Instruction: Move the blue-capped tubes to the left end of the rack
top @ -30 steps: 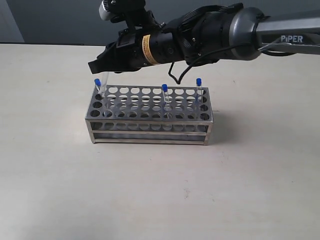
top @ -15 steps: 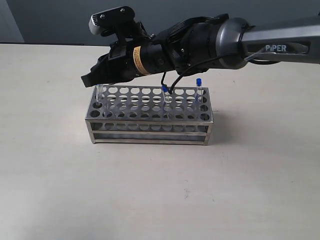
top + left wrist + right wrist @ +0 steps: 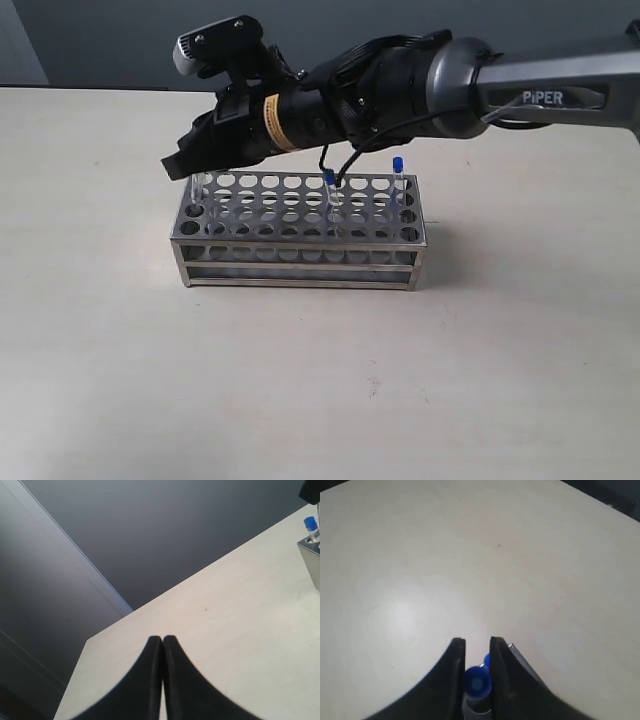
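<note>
The steel rack (image 3: 300,232) stands mid-table. My right gripper (image 3: 180,164) reaches across to the rack's left end, and only the glass of a tube (image 3: 199,185) shows beneath it there. In the right wrist view the gripper (image 3: 477,642) is shut on a blue-capped tube (image 3: 477,682); a second blue cap (image 3: 486,660) peeks just beyond it. Two more blue-capped tubes stand in the rack, one near the middle (image 3: 329,178) and one at the right end (image 3: 397,164). My left gripper (image 3: 162,639) is shut and empty, away from the rack corner (image 3: 311,560).
The pale table (image 3: 320,380) spreads all round the rack. A dark wall (image 3: 100,40) runs behind the table's far edge. The right arm's body (image 3: 380,90) hangs above the back of the rack.
My right gripper has come down and a little left onto the rack's left end, and now covers the blue cap that showed there a second ago.
</note>
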Controlling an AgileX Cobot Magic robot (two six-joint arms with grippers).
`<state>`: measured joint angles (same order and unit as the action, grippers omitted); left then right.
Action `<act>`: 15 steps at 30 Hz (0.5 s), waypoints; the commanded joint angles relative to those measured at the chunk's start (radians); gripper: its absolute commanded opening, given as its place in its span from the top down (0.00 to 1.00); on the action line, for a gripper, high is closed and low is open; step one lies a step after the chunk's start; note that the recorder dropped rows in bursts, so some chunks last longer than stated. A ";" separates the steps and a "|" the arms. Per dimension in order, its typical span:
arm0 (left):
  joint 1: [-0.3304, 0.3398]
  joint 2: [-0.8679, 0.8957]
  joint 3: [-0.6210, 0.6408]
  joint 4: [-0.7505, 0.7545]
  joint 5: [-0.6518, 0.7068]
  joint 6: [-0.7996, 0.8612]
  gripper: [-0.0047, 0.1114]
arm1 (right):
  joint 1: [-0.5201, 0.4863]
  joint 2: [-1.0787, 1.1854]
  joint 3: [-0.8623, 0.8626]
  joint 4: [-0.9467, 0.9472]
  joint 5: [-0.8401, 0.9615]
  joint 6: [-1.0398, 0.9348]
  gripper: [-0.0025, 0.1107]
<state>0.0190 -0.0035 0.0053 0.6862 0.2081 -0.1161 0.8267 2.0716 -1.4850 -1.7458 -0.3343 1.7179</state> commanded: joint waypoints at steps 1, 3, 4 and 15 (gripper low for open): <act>-0.002 0.003 -0.005 -0.001 -0.004 -0.005 0.95 | 0.012 0.011 -0.018 0.001 -0.015 -0.007 0.98; -0.002 0.003 -0.005 -0.001 -0.004 -0.005 0.95 | 0.019 0.021 -0.018 0.001 -0.031 -0.007 0.98; -0.002 0.003 -0.005 -0.001 -0.004 -0.005 0.95 | 0.022 0.027 -0.018 0.001 -0.035 -0.007 0.98; -0.002 0.003 -0.005 -0.001 -0.004 -0.005 0.95 | 0.046 0.046 -0.018 0.001 -0.039 -0.007 0.97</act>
<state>0.0190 -0.0035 0.0053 0.6862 0.2081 -0.1161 0.8541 2.1112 -1.4989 -1.7458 -0.3198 1.7055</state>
